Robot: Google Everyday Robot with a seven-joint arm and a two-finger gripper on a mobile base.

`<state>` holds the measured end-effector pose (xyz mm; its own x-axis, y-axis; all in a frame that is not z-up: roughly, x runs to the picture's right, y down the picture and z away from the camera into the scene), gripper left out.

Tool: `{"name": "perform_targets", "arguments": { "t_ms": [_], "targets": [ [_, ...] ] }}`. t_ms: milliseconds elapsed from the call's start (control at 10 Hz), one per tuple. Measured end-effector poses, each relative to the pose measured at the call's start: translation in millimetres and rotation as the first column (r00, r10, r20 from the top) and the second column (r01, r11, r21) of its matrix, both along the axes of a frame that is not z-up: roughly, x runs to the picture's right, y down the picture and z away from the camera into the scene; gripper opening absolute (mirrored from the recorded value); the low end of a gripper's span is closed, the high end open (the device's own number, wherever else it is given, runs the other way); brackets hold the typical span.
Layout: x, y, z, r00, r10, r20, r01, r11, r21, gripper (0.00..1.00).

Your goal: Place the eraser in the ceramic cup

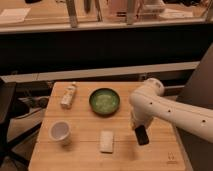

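Note:
The eraser (142, 135) is a small black oblong block hanging at the tip of my gripper (139, 129), over the right half of the wooden table (80, 160). The gripper is shut on it and reaches down from the white arm that comes in from the right. The ceramic cup (60, 132) is small, white and round. It stands upright near the table's left front, well to the left of the gripper, with the pale pad between them.
A dark green bowl (104, 101) sits at the table's middle back, just left of my arm. A pale whitish flat pad (106, 140) lies at the front middle. A small light bottle-like item (68, 95) lies at the back left. A dark shelf stands behind the table.

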<state>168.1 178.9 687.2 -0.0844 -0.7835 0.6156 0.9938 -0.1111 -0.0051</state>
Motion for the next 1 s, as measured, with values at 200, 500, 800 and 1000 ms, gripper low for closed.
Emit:
{"name": "perform_targets", "arguments": {
  "t_ms": [200, 500, 800, 1000],
  "targets": [
    [-5.3, -5.2, -2.0, 1.000, -0.014, 0.004, 0.014, 0.9999, 0.005, 0.01],
    [-27.2, -19.6, -3.2, 0.999, -0.033, 0.030, 0.033, 0.9993, 0.016, 0.01],
    [-40.5, -30.0, -4.8, 0.997, -0.060, 0.046, 0.058, 0.9979, 0.026, 0.01],
    [-58.1, -40.9, -3.3, 0.995, -0.077, 0.059, 0.075, 0.9965, 0.036, 0.01]
  ]
}}
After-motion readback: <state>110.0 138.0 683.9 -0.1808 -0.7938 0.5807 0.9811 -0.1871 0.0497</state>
